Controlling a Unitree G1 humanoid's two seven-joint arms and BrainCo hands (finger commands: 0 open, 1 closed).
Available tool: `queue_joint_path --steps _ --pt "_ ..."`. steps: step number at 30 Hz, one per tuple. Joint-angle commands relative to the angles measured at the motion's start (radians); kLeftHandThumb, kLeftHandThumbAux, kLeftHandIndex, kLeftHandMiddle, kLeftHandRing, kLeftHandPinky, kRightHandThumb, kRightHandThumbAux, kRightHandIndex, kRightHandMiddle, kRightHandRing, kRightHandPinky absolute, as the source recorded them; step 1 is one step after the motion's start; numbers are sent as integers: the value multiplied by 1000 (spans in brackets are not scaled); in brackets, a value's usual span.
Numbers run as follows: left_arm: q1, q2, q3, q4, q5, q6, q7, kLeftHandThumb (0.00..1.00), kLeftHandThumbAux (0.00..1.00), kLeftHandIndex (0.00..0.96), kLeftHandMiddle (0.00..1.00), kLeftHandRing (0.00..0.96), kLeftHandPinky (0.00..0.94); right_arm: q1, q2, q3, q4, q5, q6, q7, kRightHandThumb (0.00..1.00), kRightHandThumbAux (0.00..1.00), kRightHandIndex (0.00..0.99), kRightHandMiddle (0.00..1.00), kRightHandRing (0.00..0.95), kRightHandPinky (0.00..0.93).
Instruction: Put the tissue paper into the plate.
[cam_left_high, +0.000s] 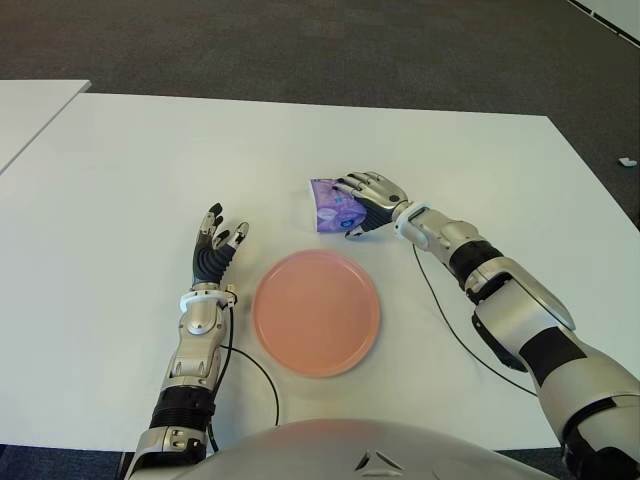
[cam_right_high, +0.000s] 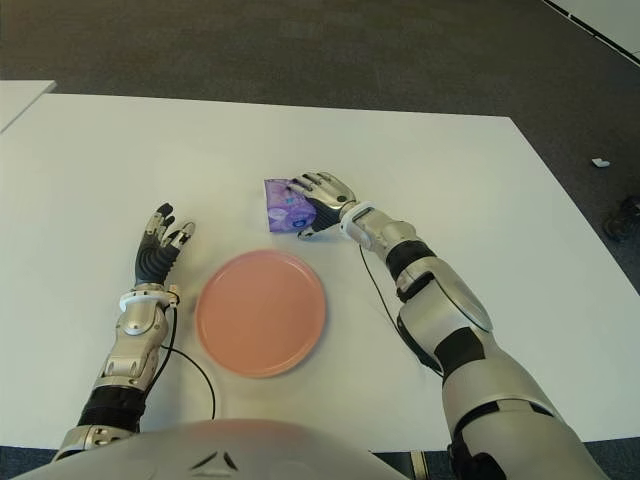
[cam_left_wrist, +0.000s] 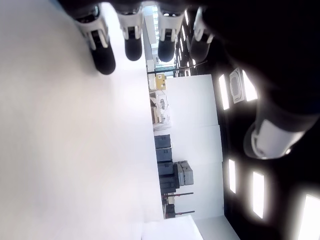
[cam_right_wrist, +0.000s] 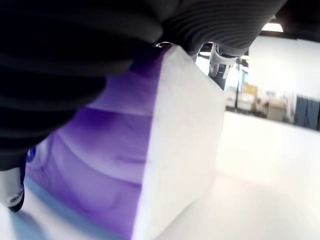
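Observation:
A purple tissue pack (cam_left_high: 330, 206) lies on the white table (cam_left_high: 120, 180), just beyond the pink plate (cam_left_high: 316, 312). My right hand (cam_left_high: 362, 208) comes in from the right and has its fingers curled over the pack's top, with the thumb at its near side. In the right wrist view the purple and white pack (cam_right_wrist: 150, 165) fills the frame against my palm and still sits on the table. My left hand (cam_left_high: 215, 246) shows left of the plate, fingers spread and holding nothing.
A black cable (cam_left_high: 445, 320) runs across the table right of the plate. Another cable (cam_left_high: 262, 375) curves along my left forearm. A second white table (cam_left_high: 30, 110) stands at the far left. Dark carpet (cam_left_high: 320, 45) lies beyond the far edge.

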Motion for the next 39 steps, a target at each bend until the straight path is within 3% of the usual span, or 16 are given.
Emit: queue_joint_path --steps 1,17,39 --pt "40 -14 -10 19 8 55 0 0 548 0 0 0 0 85 25 133 70 -123 22 -35 418 548 0 9 0 0" --pt "55 -18 -8 9 4 57 0 2 549 0 0 0 0 95 29 187 103 -100 23 -96 405 579 0 25 0 0" --pt "68 -23 -8 13 6 33 5 2 562 0 0 0 0 109 33 160 107 -47 12 -73 387 598 0 42 18 20"
